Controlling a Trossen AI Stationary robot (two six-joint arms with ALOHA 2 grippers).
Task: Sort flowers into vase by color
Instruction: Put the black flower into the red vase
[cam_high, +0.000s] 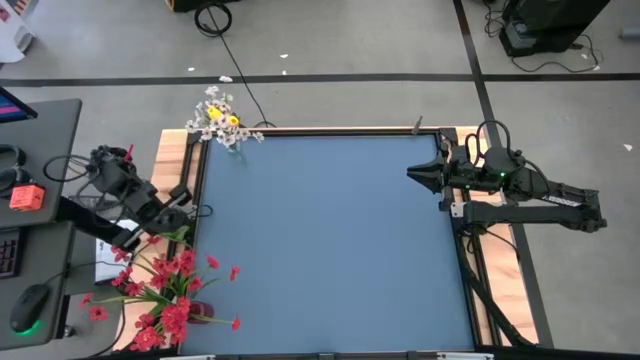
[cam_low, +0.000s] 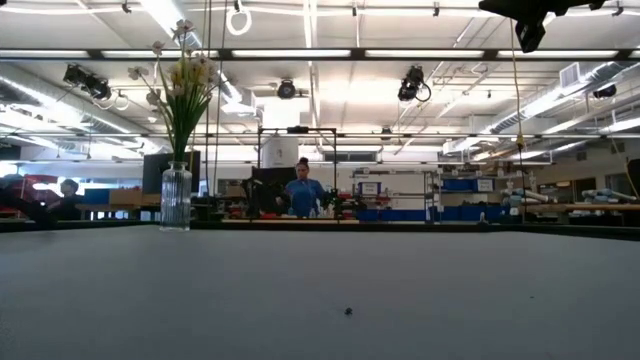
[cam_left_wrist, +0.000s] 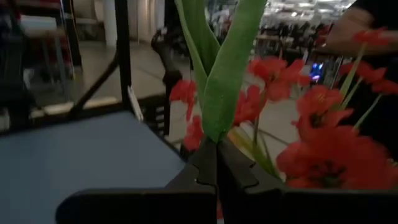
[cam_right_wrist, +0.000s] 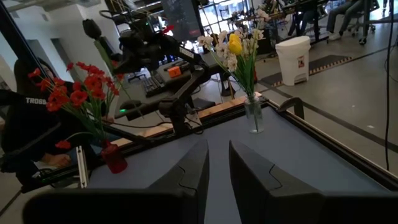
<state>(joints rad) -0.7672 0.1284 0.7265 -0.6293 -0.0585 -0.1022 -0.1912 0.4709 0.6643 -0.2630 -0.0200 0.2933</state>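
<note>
My left gripper (cam_high: 183, 217) stands at the table's left edge, just above the red flowers (cam_high: 165, 290), and is shut on a green sprig (cam_left_wrist: 227, 74). From the right wrist view, a dark bud (cam_right_wrist: 92, 28) tops a green stem by that arm. The red flowers stand with their stems in a red vase (cam_right_wrist: 114, 158) at the near left. A clear glass vase (cam_low: 176, 196) at the far left corner holds white and yellow flowers (cam_high: 220, 115). My right gripper (cam_right_wrist: 219, 163) hangs level over the right edge, its fingers slightly apart with nothing between them. My left gripper pinches the sprig's green leaf and stem (cam_left_wrist: 214, 132) between its two shut fingers, which point level. The leaf rises upright above the fingertips. What lies below the fingers is hidden by the gripper itself.
The blue mat (cam_high: 330, 240) lies between the two arms. A black frame (cam_high: 330, 130) runs along the table's edges. One person stands close behind the red flowers (cam_right_wrist: 25, 124). Another stands far off in the room (cam_low: 300, 195).
</note>
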